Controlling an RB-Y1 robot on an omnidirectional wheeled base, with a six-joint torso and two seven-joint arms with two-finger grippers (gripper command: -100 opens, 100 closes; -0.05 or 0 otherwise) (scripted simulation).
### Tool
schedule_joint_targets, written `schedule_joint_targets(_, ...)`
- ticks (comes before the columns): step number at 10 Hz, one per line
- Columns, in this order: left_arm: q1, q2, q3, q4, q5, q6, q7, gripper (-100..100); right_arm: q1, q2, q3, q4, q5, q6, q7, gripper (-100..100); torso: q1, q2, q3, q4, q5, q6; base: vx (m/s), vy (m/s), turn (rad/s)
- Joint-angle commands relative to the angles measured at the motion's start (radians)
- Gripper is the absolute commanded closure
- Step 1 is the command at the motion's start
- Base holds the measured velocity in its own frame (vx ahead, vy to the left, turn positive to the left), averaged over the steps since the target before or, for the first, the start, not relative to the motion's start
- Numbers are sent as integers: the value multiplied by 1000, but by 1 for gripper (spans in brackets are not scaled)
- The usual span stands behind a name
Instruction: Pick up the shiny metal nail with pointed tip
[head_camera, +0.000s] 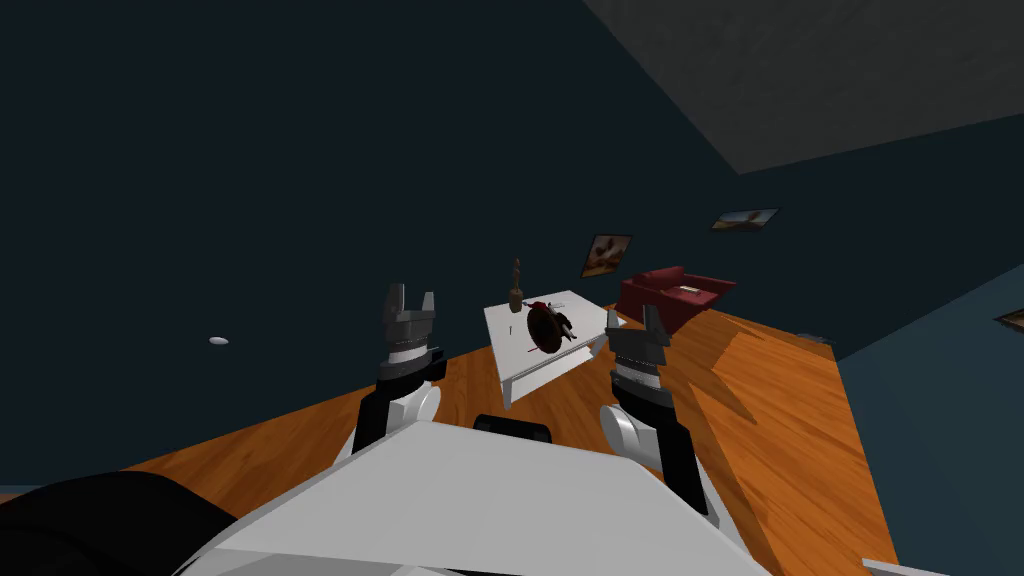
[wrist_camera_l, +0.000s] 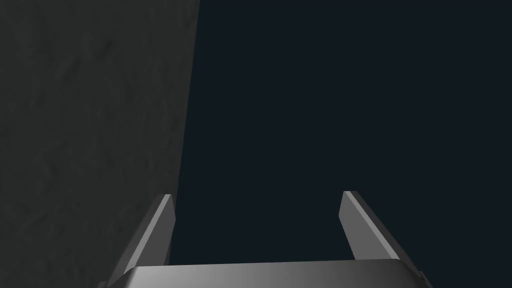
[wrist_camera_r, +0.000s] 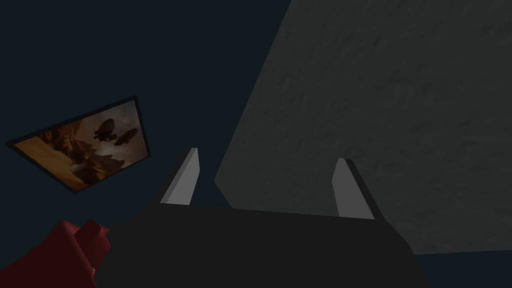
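A low white table (head_camera: 520, 372) stands on the wooden floor ahead of me. On its near left part lies a tiny thin dark thing (head_camera: 510, 329), too small to tell if it is the nail. A dark red rounded object (head_camera: 545, 328) and a brown bottle-like thing (head_camera: 516, 290) also stand on the table. My left gripper (head_camera: 410, 298) (wrist_camera_l: 257, 200) is raised to the left of the table, open and empty. My right gripper (head_camera: 633, 320) (wrist_camera_r: 267, 160) is raised by the table's right side, also open and empty. Both are short of the table.
A dark red sofa (head_camera: 675, 292) (wrist_camera_r: 75, 250) stands behind the table against the dark wall, under framed pictures (head_camera: 606, 254). Orange wooden floor (head_camera: 760, 420) spreads around the table. A small pale disc (head_camera: 219, 341) shows on the left wall.
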Motion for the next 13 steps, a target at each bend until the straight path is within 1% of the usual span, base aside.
schedule_joint_targets(1,4,33,4,11,0,4,0,-100,0,0,0,0,0,0,0,0,0,0,0,0,0,0,-8,-19,-85)
schedule_joint_targets(4,18,107,18,57,0,21,3,-100,0,0,0,0,0,0,0,0,-2,2,1,0,-1,0,-31,-44,-163)
schedule_joint_targets(6,33,149,34,103,0,38,6,-100,0,0,0,0,0,0,0,0,-5,3,2,1,-1,0,-41,-92,-242)
schedule_joint_targets(8,52,184,55,158,0,62,11,-100,0,0,0,0,0,0,0,0,-6,2,1,0,-1,0,-19,-106,-303)
schedule_joint_targets(9,62,198,67,186,1,76,14,-100,0,0,0,0,0,0,0,0,-7,2,1,0,-2,1,-34,-137,-287)
schedule_joint_targets(10,62,198,67,194,1,76,14,-100,0,0,0,0,0,0,0,0,-8,3,2,1,-2,0,-17,-96,-83)
schedule_joint_targets(11,72,212,81,225,2,91,18,-100,0,0,0,0,0,0,0,0,-6,2,1,1,-2,0,3,-82,-220)
schedule_joint_targets(12,72,212,81,229,2,91,18,-100,0,0,0,0,0,0,0,0,-5,1,1,0,-1,0,3,-58,-135)
schedule_joint_targets(13,83,224,95,266,3,108,23,-100,0,0,0,0,0,0,0,0,-4,1,1,0,-1,0,5,-71,-233)
